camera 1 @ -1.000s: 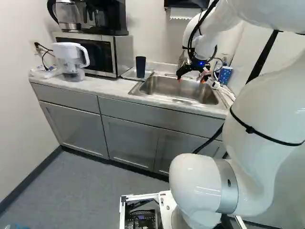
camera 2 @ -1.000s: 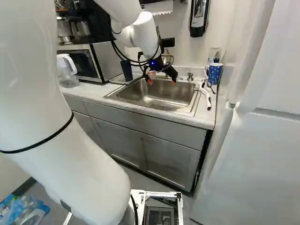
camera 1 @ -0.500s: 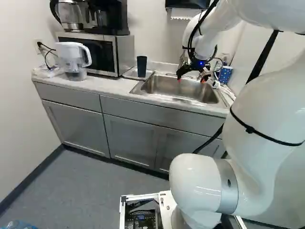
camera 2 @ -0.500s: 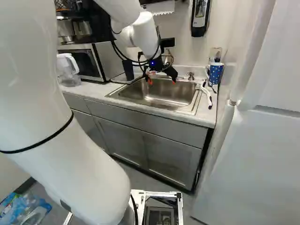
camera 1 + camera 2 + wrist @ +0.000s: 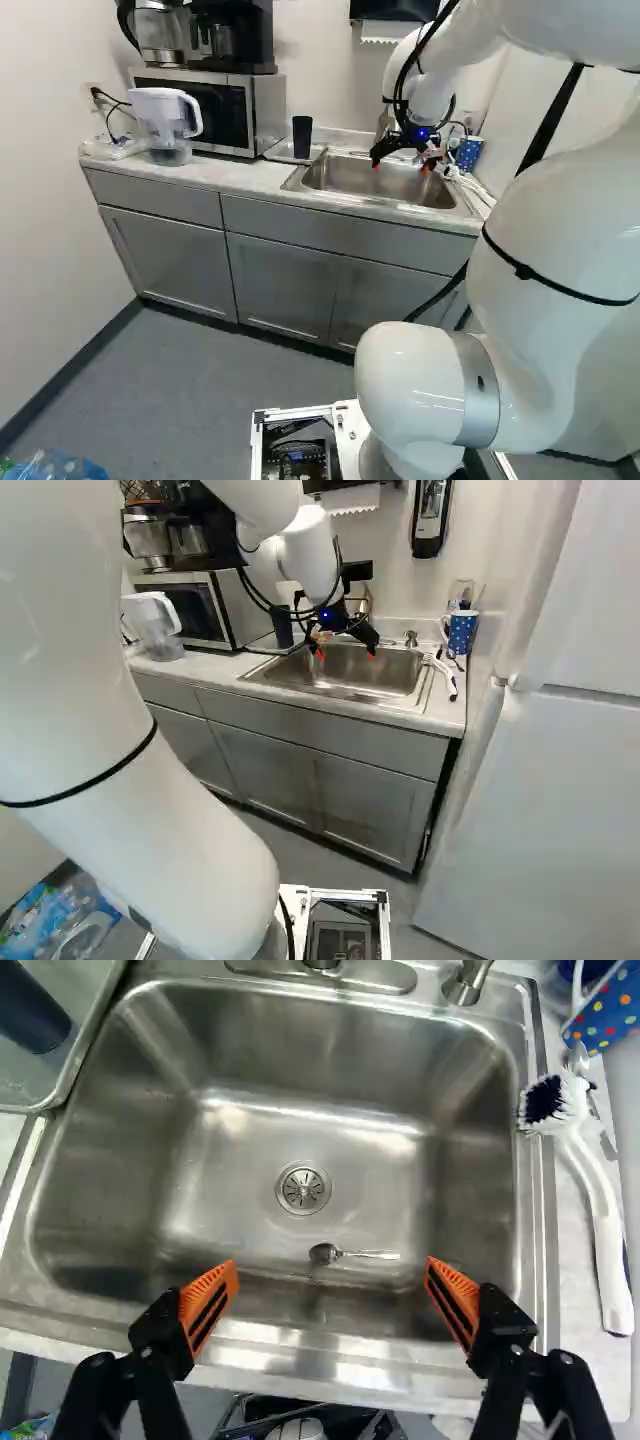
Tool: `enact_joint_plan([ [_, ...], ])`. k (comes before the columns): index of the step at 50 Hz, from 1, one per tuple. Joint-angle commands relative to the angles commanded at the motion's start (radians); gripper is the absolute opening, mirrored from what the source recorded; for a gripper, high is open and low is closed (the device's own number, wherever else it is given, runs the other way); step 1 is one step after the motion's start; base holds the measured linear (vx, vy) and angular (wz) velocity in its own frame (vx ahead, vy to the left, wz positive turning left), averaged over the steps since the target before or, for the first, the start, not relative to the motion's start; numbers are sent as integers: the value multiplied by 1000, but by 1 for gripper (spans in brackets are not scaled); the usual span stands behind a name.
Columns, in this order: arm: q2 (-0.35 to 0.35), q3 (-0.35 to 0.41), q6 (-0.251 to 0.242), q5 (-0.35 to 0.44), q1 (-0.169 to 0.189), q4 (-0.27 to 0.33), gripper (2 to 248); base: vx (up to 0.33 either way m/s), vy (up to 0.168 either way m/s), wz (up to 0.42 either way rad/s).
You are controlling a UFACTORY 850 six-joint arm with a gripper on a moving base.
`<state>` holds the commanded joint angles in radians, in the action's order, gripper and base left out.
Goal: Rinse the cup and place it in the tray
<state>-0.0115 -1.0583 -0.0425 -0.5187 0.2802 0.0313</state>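
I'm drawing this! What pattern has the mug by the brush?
The mug is blue with coloured dots, clearest in the wrist view.

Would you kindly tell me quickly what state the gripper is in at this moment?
Gripper: open, its two orange pads wide apart, with nothing held between them.

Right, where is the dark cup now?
In the left base view, the dark cup stands in the tray, left of the sink, beside the microwave.
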Motion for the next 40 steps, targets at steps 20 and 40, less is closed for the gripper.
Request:
enact_joint_plan([
  [20, 0, 0, 0, 0, 0, 0, 247, -127, 60, -163],
  [40, 0, 0, 0, 0, 0, 0, 247, -149, 66, -183],
])
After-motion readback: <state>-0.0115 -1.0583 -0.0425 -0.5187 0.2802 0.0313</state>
